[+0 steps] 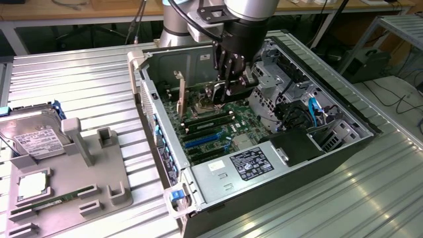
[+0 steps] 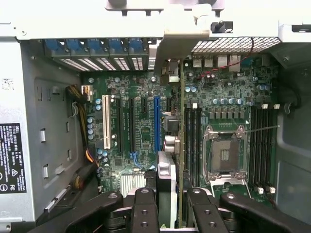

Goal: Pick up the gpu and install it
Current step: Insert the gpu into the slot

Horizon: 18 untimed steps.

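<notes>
The gpu point(image 2: 167, 165) appears edge-on in the wrist view: a thin green board with its heatsink side, and a long silver end bracket reaching toward the case's rear slot openings. My gripper point(image 2: 174, 196) is shut on it, one black finger on each face. In the exterior view the gripper point(image 1: 228, 88) reaches down into the open computer case point(image 1: 142, 69) and holds the gpu point(image 1: 208, 96) upright over the motherboard point(image 1: 225, 131). The card hangs near the expansion slots, beside the blue slot point(image 2: 157, 121). Whether its edge touches a slot I cannot tell.
A drive cage point(image 1: 284, 84) and cables crowd the case on the exterior view's right, with the power supply point(image 1: 244, 166) at the near end. The empty CPU socket point(image 2: 224, 153) lies beside the card. Outside, a grey fixture point(image 1: 73, 163) holds a hard drive point(image 1: 36, 136) and a RAM stick point(image 1: 49, 202).
</notes>
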{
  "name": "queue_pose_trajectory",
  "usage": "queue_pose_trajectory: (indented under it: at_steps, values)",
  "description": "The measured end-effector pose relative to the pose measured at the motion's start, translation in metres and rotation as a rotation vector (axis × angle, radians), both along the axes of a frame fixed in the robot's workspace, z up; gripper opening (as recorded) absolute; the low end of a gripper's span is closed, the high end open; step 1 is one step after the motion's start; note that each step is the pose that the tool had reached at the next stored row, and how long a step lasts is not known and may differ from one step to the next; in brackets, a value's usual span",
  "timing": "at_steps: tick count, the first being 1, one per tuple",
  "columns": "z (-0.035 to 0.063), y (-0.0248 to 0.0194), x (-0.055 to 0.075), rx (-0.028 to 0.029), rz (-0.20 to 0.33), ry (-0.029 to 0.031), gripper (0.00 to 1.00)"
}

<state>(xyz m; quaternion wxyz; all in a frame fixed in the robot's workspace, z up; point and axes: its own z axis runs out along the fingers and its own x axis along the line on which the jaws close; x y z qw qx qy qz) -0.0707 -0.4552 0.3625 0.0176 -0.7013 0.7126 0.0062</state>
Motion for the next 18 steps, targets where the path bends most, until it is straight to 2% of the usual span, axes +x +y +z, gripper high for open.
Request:
queue_pose_trajectory:
  at_steps: [11,13,16,18]
  values:
    - [-0.01,0.0,0.0,0.0003,0.0,-0.0017,0.29]
    - [-0.0116,-0.0001,0.0,0.0006,0.0,-0.0036,0.29]
    - [-0.0146,0.0,0.0,0.0006,-0.001,-0.0102,0.29]
    - [-0.017,0.0,0.0,0.0006,-0.001,-0.0117,0.29]
